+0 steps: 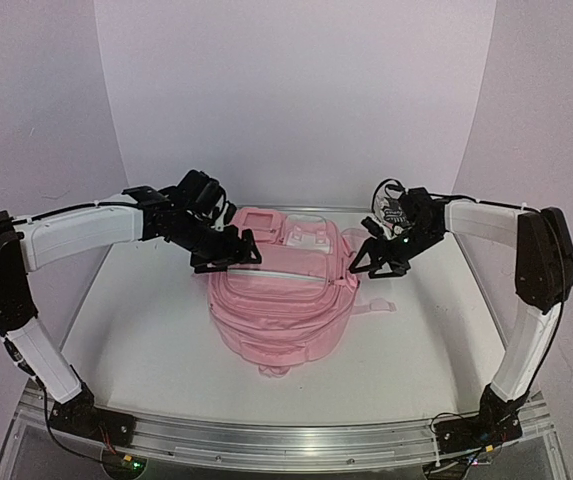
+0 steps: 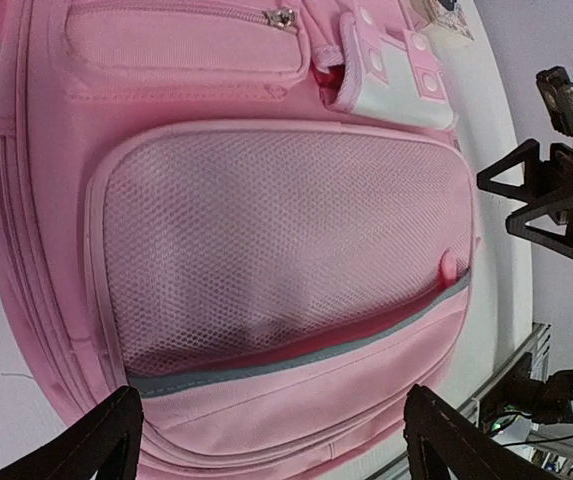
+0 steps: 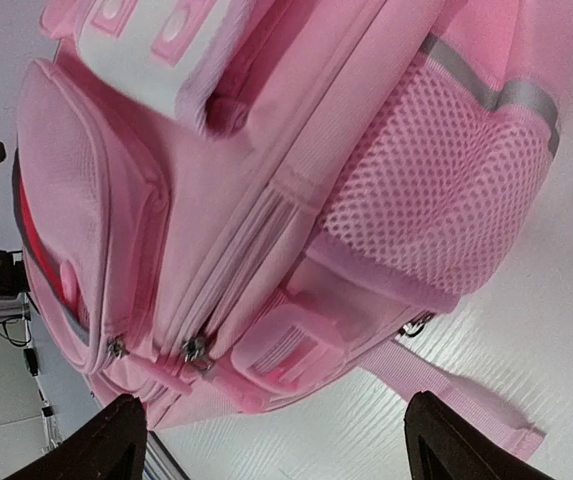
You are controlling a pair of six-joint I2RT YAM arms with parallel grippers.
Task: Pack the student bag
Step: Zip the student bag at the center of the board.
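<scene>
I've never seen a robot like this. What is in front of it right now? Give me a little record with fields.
Main item: large soft pink fabric backpack, lying flat on the white table
Bag front: pink mesh pocket facing up, a reddish gap along one edge
Bag side: pink mesh side pocket
Left gripper: open, above the bag's far left corner, holding nothing
Right gripper: open, at the bag's far right edge, holding nothing
</scene>
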